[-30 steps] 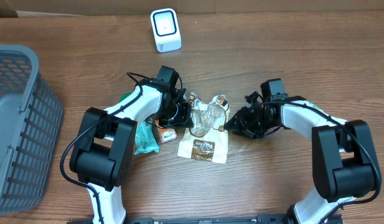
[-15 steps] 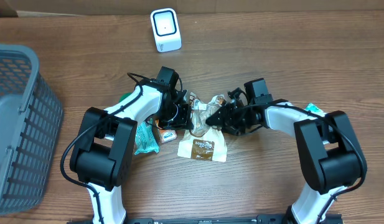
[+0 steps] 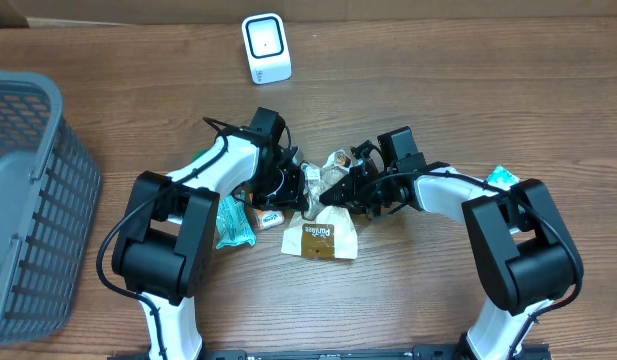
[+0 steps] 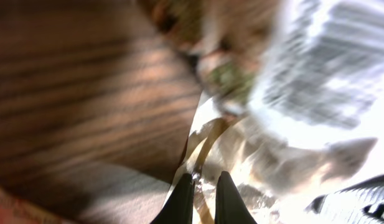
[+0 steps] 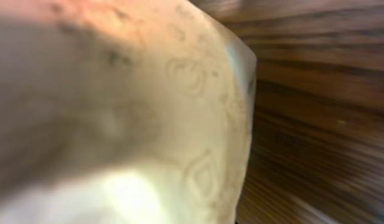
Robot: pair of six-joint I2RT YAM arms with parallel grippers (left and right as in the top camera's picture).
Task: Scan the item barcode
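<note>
1. 2 grippers meet over the snack bag (image 3: 321,238), which lies at the middle of the wooden table (image 3: 438,80). Its brown label end is flat toward the front edge and its clear top is crumpled and raised.
2. The left gripper (image 3: 302,188) has its jaws pressed together, pinching the bag's upper left edge.
3. The right gripper (image 3: 335,192) is closed on the crumpled top from the other side. Its wrist view shows mostly pale film, close up, with the table at the right.
4. The white scanner (image 3: 266,47) stands well apart, near the far edge.
5. 1 grey basket (image 3: 28,200) sits at the left, and 1 teal packet (image 3: 231,222) lies beside the left arm.
</note>
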